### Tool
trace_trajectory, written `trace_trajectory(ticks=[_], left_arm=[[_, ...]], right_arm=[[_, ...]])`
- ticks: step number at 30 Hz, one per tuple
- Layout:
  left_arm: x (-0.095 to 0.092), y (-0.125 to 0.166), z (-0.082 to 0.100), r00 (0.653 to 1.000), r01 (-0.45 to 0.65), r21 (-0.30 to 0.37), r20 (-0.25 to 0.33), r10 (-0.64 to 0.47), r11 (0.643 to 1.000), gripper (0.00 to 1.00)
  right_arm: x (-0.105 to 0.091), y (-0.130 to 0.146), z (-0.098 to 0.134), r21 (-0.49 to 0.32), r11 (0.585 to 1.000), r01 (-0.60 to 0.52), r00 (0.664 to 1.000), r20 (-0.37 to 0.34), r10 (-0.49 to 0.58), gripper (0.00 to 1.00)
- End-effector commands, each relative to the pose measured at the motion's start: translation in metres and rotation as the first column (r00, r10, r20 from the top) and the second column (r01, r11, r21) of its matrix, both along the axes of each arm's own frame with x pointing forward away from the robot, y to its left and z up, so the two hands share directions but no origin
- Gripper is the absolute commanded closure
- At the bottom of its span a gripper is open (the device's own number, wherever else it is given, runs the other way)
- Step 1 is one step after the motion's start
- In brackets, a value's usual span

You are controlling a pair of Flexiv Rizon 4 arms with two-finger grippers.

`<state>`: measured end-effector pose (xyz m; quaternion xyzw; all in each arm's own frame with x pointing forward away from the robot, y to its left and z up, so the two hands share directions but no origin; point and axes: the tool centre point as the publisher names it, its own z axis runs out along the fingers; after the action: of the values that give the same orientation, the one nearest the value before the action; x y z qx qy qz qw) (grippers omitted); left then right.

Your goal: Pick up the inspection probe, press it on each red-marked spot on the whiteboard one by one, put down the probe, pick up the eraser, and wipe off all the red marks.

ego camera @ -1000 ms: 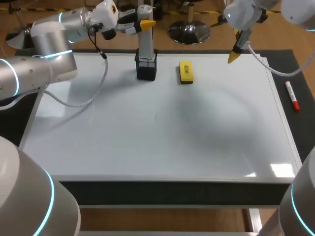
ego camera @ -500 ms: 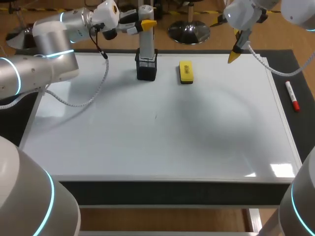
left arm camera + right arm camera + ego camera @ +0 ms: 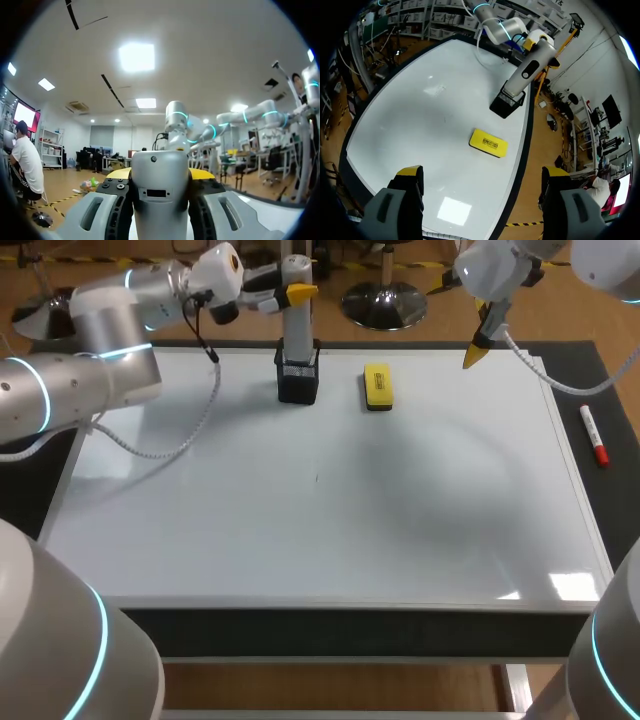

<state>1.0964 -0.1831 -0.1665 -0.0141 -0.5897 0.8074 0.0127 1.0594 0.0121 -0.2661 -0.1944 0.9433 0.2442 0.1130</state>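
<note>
The grey inspection probe [image 3: 295,320] stands upright in a black holder [image 3: 298,382] at the back of the whiteboard [image 3: 330,530]. My left gripper [image 3: 292,288] is shut on the probe's upper part. In the left wrist view the probe [image 3: 160,200] fills the gap between the yellow fingertips [image 3: 118,173]. The yellow eraser [image 3: 377,386] lies to the right of the holder. My right gripper [image 3: 478,345] hangs open and empty above the board's back right corner. From there I see the eraser [image 3: 488,143], the holder [image 3: 507,102] and the probe [image 3: 532,65]. No red marks show on the board.
A red marker pen [image 3: 594,436] lies on the dark mat beyond the whiteboard's right edge. A tiny dark speck [image 3: 317,478] sits near the board's middle. The left arm's cable [image 3: 190,430] droops over the board's back left.
My left arm's forearm has edged slightly to the right. The probe has shifted slightly with my left gripper; the holder, eraser and right arm have kept their places.
</note>
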Motion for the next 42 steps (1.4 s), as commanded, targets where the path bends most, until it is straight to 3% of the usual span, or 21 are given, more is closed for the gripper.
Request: trace_trajectory(ticks=[1,20,29,34,42], left_arm=[[0.002,0.000,-0.005,1.000,0.015,-0.009,-0.006,-0.015,1.000,1.00],[0.003,0.003,-0.030,0.998,0.057,-0.012,-0.040,-0.057,0.998,1.00],[0.003,0.003,-0.049,0.997,0.071,-0.030,-0.016,-0.072,0.997,1.00],[0.004,0.002,-0.051,0.996,0.084,-0.036,0.025,-0.083,0.996,1.00],[0.009,0.001,-0.059,0.996,0.086,-0.030,0.039,-0.085,0.996,1.00]], right_arm=[[0.000,0.000,0.001,-0.005,1.000,-0.001,1.000,-0.001,0.001,0.00],[0.000,0.000,0.001,-0.005,1.000,-0.001,1.000,-0.001,0.001,0.00],[0.000,0.000,0.001,-0.005,1.000,-0.001,1.000,-0.001,0.001,0.00],[0.000,0.000,0.001,-0.005,1.000,-0.001,1.000,-0.001,0.001,0.00],[0.000,0.000,0.001,-0.005,1.000,-0.001,1.000,-0.001,0.001,0.00]])
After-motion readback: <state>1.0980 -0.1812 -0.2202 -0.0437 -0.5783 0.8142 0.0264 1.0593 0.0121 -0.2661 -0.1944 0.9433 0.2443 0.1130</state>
